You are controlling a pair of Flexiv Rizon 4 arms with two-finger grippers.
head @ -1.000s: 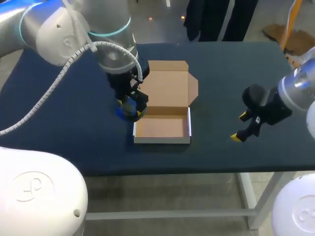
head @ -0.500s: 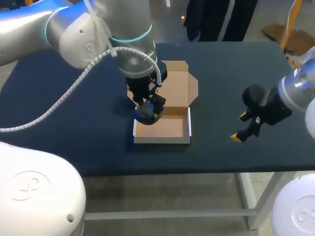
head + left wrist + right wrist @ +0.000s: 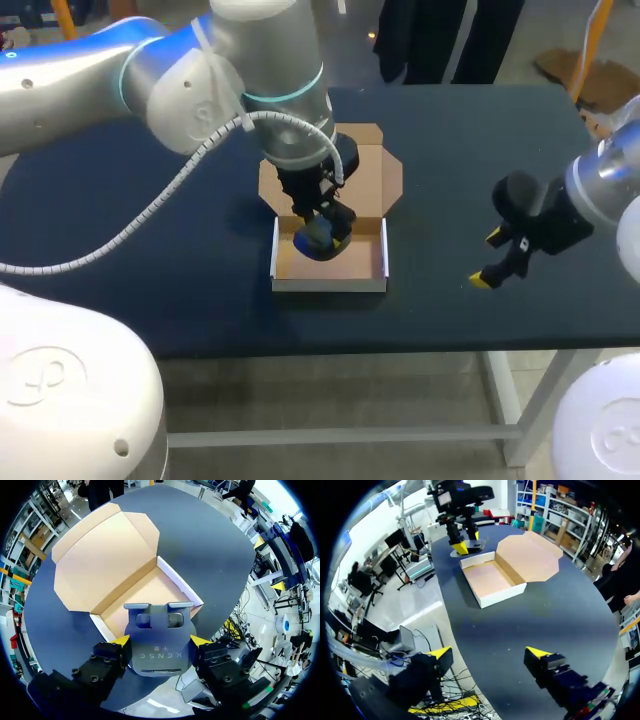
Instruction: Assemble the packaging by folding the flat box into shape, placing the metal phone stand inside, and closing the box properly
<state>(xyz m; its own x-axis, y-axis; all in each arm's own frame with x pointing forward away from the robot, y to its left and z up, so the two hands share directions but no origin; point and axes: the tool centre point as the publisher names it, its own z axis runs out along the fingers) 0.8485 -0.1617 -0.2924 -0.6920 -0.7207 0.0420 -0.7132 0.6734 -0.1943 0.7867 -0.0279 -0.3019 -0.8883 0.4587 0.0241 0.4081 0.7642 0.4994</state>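
The cardboard box (image 3: 352,262) lies open mid-table, its white-walled tray toward me and its lid (image 3: 345,170) flat behind. My left gripper (image 3: 322,232) hangs over the tray's rear left part, shut on the dark metal phone stand (image 3: 316,245). In the left wrist view the stand (image 3: 159,630) sits between the yellow-tipped fingers (image 3: 121,640) and covers the tray's (image 3: 145,592) near wall; the lid (image 3: 100,562) lies beyond. My right gripper (image 3: 492,258) hovers open and holds nothing, well to the right of the box. From the right wrist view, the right gripper (image 3: 489,653) faces the box (image 3: 492,580).
The dark table (image 3: 130,230) carries nothing but the box. The table's front edge runs just below the tray. My left arm's white cable (image 3: 150,210) loops over the table's left half.
My left arm has carried the phone stand rightward, from beside the tray's left wall to over the tray. The right arm has stayed put.
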